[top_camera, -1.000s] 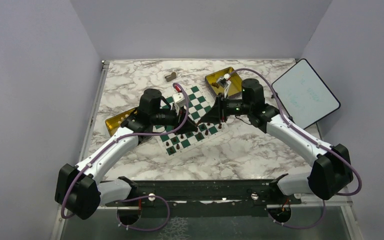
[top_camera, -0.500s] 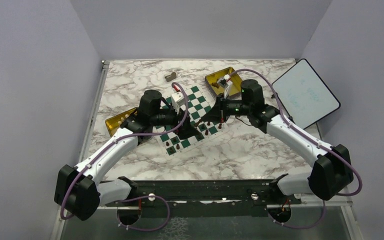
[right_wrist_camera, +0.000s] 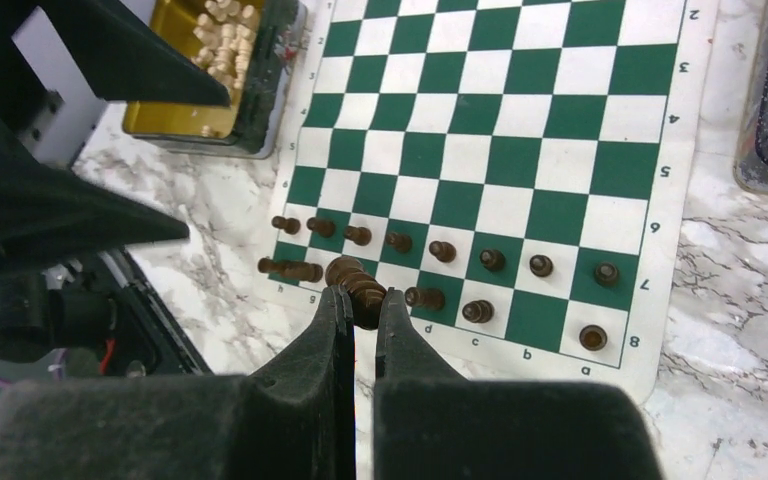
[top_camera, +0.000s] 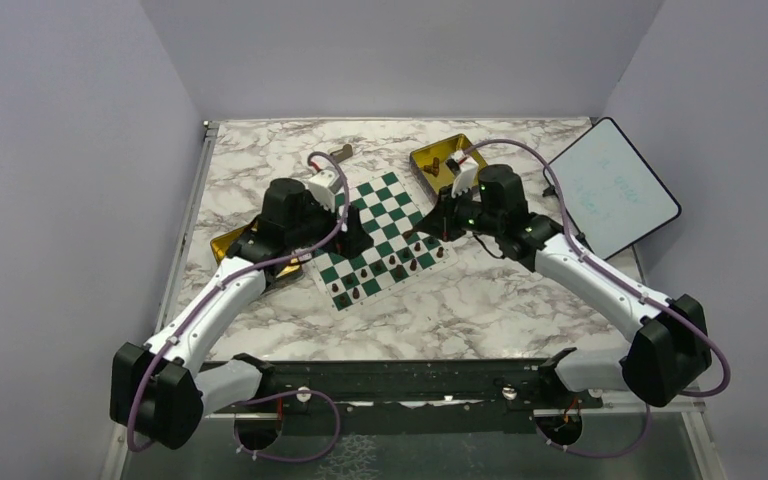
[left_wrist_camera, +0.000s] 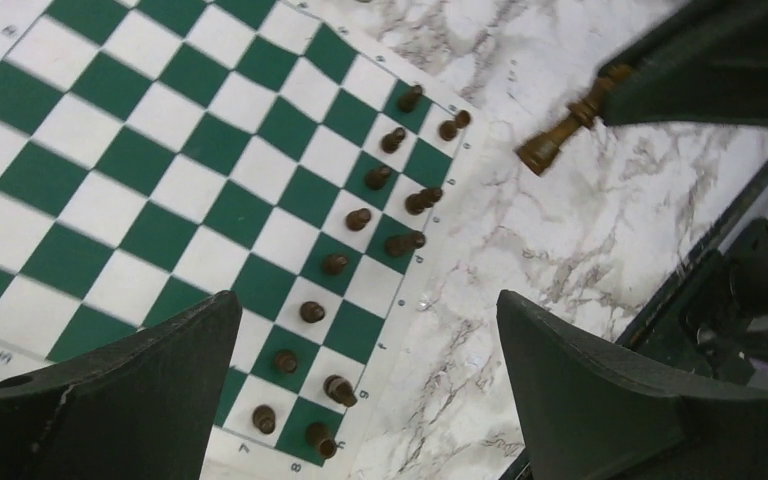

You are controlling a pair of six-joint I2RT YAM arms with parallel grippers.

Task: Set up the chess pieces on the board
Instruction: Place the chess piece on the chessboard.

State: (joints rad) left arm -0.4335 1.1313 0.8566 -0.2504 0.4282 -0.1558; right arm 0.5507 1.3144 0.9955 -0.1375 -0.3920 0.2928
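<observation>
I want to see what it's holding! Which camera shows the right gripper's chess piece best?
Left wrist: nearly the whole chess piece shows side-on. Right wrist: the right gripper half hides it. Top: too tiny.

Plain pale lilac-grey walls (top_camera: 410, 50) close in on three sides — back, left, right — around a white marble-patterned surface (top_camera: 480, 310) veined in grey, under soft, even light.

You have a marble-patterned table (top_camera: 480, 300) with the green-and-white board (top_camera: 385, 215) lying at an angle in its middle. The left tin (top_camera: 228, 243), gold, sits by the board's left corner, and the far tin (top_camera: 440, 158), also gold, by its far right side. A grey-tan block (top_camera: 345, 151) lies far back, and a white panel (top_camera: 610, 185) is at the right edge.
</observation>
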